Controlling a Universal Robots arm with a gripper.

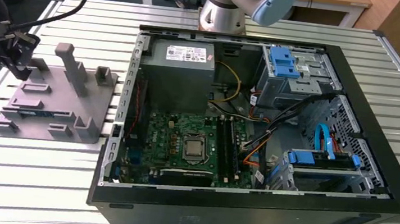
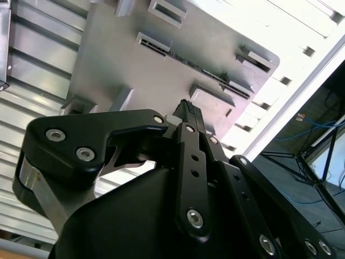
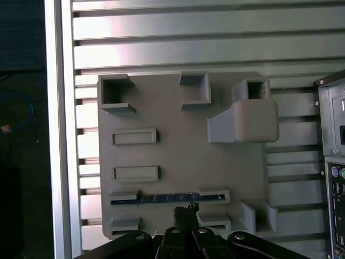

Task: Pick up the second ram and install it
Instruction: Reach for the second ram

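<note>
Slatted aluminium tabletop [image 1: 26, 182] is carrying an open computer case [image 1: 248, 219] and, at the exterior view's left, a grey holder [image 1: 50, 100]. The second ram [image 3: 167, 198] is standing on edge in a slot toward the holder's near side, its long axis running left to right. The gripper [image 3: 186, 208] is hovering above the holder, fingers pressed together, gripping nothing.

We count one grey holder [image 3: 178, 145], one ram stick [image 3: 167, 198] seated in it, one open computer case [image 1: 249, 211] beside it, and one gripper [image 3: 186, 208] above it, on one arm [image 1: 235, 3].
</note>
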